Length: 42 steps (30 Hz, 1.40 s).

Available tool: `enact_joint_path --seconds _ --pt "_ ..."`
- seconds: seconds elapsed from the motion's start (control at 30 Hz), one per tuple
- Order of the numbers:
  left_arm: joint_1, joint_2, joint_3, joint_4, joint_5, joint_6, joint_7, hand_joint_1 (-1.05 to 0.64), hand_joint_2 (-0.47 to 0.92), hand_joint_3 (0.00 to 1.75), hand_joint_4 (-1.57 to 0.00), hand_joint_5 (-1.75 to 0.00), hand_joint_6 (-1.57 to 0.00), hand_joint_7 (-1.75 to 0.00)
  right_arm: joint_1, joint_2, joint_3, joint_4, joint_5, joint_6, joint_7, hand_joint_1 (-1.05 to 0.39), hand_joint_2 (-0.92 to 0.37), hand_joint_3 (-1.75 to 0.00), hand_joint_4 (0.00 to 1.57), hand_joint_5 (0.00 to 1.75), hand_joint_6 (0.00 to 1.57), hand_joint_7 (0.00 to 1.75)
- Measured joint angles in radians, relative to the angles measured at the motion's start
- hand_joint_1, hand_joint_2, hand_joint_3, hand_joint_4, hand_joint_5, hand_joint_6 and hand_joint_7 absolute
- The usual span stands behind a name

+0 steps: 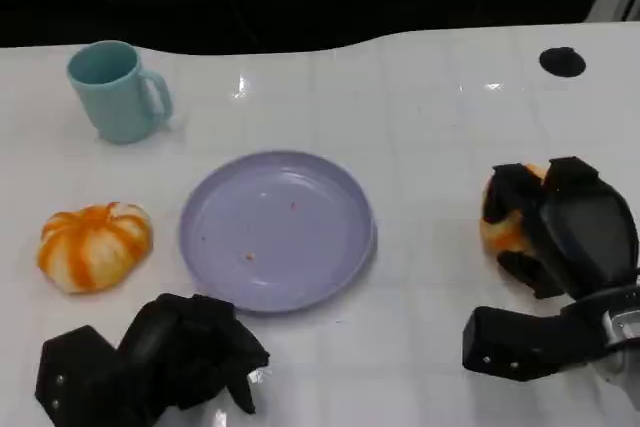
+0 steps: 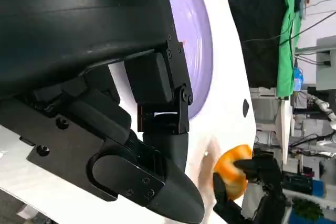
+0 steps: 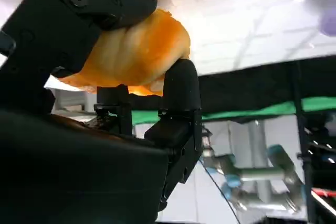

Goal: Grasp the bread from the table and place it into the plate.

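Table (image 1: 440, 107): white, spans whole scene. 
Plate (image 1: 277, 229): lilac, centre, holds nothing, few crumbs. 
Right hand (image 1: 545, 237): right of plate, fingers wrapped round bread (image 1: 500, 232); bread pinched against thumb in right wrist view. Lifted or resting, cannot tell. 
Left hand (image 1: 160, 362): near left, fingers curled in, holding nothing. 
Second bread (image 1: 93, 245): left of plate. 
Mug (image 1: 118, 91): far left. 
Step, as judged: grasp made. Next: carry leftward over plate, release.
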Motion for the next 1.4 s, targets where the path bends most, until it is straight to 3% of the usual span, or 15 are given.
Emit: enact_joint_path --seconds 0.17,0.37,0.57,0.7,1.07,1.4 --pt "0.0 -0.001 -0.004 -0.003 0.005 0.004 0.01 -1.05 0.82 0.02 -1.46 -1.07 -1.51 -0.69 0.001 -0.011 0.004 -0.064 -0.001 -0.069 -0.029 -0.16 -0.23 -1.39 1.0 1.75 0.75 1.75" --pt "0.0 -0.002 -0.006 0.001 0.005 0.001 0.01 -1.05 0.82 0.02 -1.46 -1.07 -1.51 -0.68 0.006 -0.012 0.003 -0.182 0.027 -0.135 0.053 -0.21 -0.27 -1.42 1.01 1.75 0.77 1.75" --pt "-0.001 -0.002 -0.006 0.002 0.001 0.001 0.01 -1.05 0.82 0.02 -1.46 -1.06 -1.5 -0.67 0.011 0.047 0.004 -0.262 0.047 -0.136 0.152 -0.18 -0.25 -1.43 1.01 1.75 0.77 1.74" --pt "-0.001 -0.001 -0.008 0.002 0.002 0.001 0.01 -1.05 0.81 0.02 -1.47 -1.06 -1.51 -0.67 0.01 0.095 0.006 -0.28 0.049 -0.119 0.216 -0.16 -0.23 -1.41 0.98 1.75 0.83 1.59" --pt "-0.001 -0.002 -0.016 0.007 0.001 -0.003 0.01 -1.05 0.82 0.02 -1.47 -1.05 -1.52 -0.66 -0.112 0.229 0.008 -0.152 0.097 -0.131 0.297 -0.11 -0.23 -1.32 0.96 1.75 0.75 1.75" --pt "-0.002 -0.002 -0.019 0.026 0.003 -0.017 0.01 -1.05 0.82 0.03 -1.46 -1.05 -1.51 -0.66 -0.232 0.339 0.013 0.086 0.13 -0.187 0.294 -0.17 -0.42 -1.2 0.92 1.75 0.72 1.7"
